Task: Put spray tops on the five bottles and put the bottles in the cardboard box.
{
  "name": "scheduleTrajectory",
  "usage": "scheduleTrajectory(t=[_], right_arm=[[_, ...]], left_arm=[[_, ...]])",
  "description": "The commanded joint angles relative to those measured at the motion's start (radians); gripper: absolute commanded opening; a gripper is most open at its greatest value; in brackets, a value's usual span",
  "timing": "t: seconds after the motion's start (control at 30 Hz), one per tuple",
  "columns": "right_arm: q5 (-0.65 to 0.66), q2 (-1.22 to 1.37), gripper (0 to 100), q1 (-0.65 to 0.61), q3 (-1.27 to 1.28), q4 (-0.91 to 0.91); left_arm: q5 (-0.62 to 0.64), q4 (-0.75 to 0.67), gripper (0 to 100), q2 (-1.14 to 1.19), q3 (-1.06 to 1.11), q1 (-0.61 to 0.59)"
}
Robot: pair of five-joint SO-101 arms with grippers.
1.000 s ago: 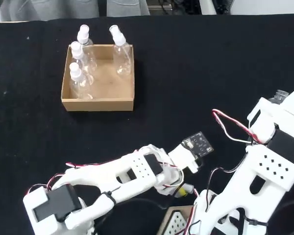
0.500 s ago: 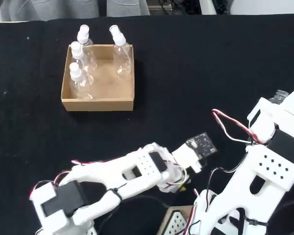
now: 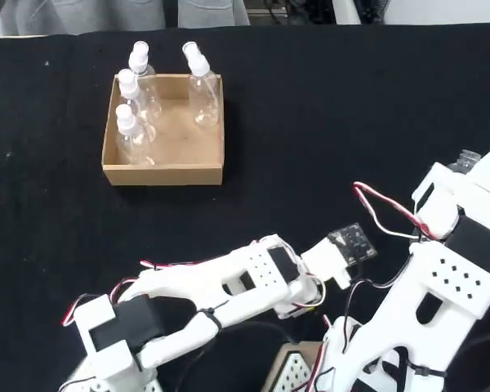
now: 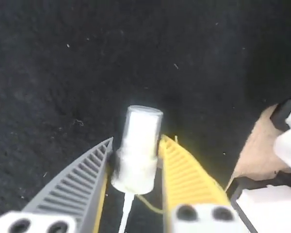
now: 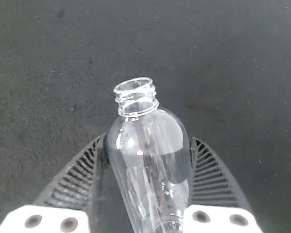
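Both claws are full. Our left gripper (image 4: 137,141) is clamped on a white spray top (image 4: 138,145), with the grey finger on one side and the yellow finger on the other. A thin dip tube (image 4: 126,213) trails back between them toward the wrist. The cap end points out over the black table cloth (image 4: 63,58).

Our right gripper (image 5: 148,141) is closed around a clear bottle (image 5: 148,160). We see its two dark ribbed fingers pressing on the shoulder, and the threaded neck (image 5: 135,94) stands open and bare.

From the high camera, we find the left arm (image 3: 229,286) stretched across the near side of the table toward the right arm (image 3: 457,261). The bottle's open mouth peeks out at the right edge (image 3: 468,158).

The cardboard box (image 3: 163,170) sits well apart from both arms, on the far left of the cloth. Four bottles stand upright in it, each wearing a white spray top. Three are along the left side (image 3: 139,61) (image 3: 133,94) (image 3: 131,131) and one is in the far right corner (image 3: 200,82).
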Motion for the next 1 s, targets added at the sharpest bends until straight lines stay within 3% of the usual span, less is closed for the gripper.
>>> scheduleTrajectory(t=[0.0,0.13,0.33,0.97], right_arm=[[0.003,-0.036,12.3,0.020,-0.036,-0.028],[0.003,-0.035,12.3,0.020,-0.036,-0.028],[0.003,-0.035,12.3,0.020,-0.036,-0.028],[-0.002,-0.035,12.3,0.018,-0.035,-0.028]], left_arm=[[-0.012,0.008,6,0.002,-0.042,0.001],[-0.012,0.046,3,0.002,-0.058,-0.008],[-0.012,0.221,3,0.009,-0.163,-0.039],[-0.011,0.439,3,0.012,-0.285,-0.180]])
